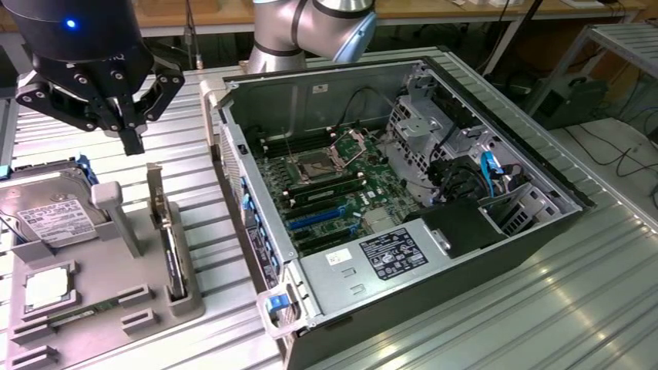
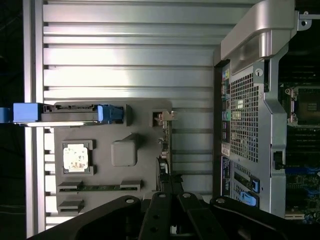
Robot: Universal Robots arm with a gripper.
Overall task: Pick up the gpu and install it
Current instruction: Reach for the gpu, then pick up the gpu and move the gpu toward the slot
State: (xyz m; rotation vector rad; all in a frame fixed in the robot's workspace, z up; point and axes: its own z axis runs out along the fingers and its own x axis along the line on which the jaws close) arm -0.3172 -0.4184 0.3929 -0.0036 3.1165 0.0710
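Hovering near the thin black edge-standing gpu card (image 1: 169, 247), the black tool (image 1: 132, 145) — pressed together, apparently empty — could jab the card's top edge if lowered unopened.

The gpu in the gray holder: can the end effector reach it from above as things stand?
Probably yes. The gpu stands on edge in the holder with its top edge bare, and the end effector hangs above it, a little aside. Its jaws are shut, though.
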